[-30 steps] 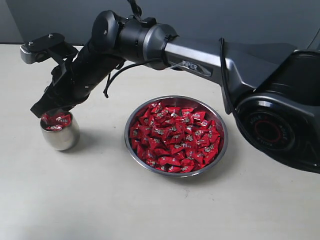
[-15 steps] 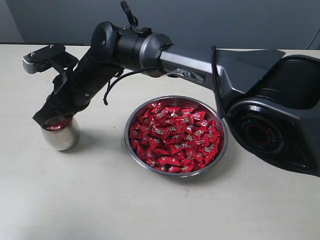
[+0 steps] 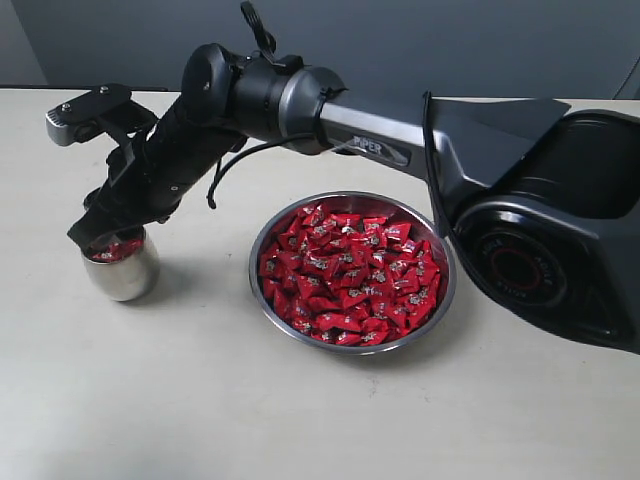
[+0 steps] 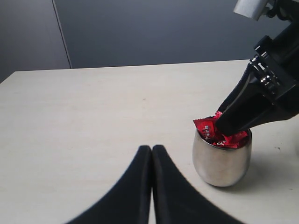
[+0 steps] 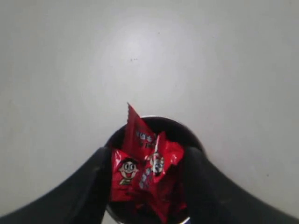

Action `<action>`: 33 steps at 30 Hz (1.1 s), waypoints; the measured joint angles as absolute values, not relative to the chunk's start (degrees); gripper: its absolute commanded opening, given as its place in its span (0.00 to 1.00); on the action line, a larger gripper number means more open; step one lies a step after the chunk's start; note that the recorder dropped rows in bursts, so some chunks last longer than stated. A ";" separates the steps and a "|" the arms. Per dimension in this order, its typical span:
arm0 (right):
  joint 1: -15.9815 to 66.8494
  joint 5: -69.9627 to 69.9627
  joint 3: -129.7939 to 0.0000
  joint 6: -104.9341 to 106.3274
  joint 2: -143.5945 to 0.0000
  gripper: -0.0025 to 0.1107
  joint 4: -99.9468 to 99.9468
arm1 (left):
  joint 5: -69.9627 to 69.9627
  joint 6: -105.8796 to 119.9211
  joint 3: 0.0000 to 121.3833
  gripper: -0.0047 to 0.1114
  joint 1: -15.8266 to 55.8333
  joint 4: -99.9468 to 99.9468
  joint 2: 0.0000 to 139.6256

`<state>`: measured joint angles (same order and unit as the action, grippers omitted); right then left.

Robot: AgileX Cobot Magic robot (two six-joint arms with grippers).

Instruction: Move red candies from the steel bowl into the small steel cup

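Note:
The small steel cup (image 3: 120, 272) stands on the table at the left, holding several red candies (image 3: 112, 250). My right gripper (image 3: 100, 236) reaches across to it, tips at the cup's mouth. In the right wrist view its fingers (image 5: 96, 177) stand wide apart, open, at either side of the cup (image 5: 154, 122), with loose candies (image 5: 140, 168) piled between them. The steel bowl (image 3: 445, 290) in the middle is full of red candies (image 3: 350, 275). My left gripper (image 4: 152, 148) is shut and empty, well above the table.
The right arm (image 3: 380, 140) stretches over the table behind the bowl, and its large base (image 3: 540, 250) fills the right side. A dark wall (image 3: 450, 40) runs behind the table's far edge.
The right gripper has sunk to the cup's mouth and its jaws have spread apart. The candies it carried now lie in the cup.

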<state>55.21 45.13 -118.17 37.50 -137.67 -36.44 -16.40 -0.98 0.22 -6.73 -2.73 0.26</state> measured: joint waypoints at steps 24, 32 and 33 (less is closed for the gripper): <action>55.21 39.95 -118.17 29.12 -129.77 0.39 -20.74 | -16.40 -0.98 0.22 0.04 -6.73 -2.73 0.26; 55.21 41.65 -118.17 23.80 -128.53 0.02 -14.06 | -16.40 -0.98 0.22 0.04 -6.73 -2.73 0.26; 55.21 41.75 -118.17 23.71 -128.42 0.01 -14.06 | -16.40 -0.98 0.22 0.04 -6.73 -2.73 0.26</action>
<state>55.21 41.75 -118.17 23.71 -128.42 -14.06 -16.40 -0.98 0.22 -6.73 -2.73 0.26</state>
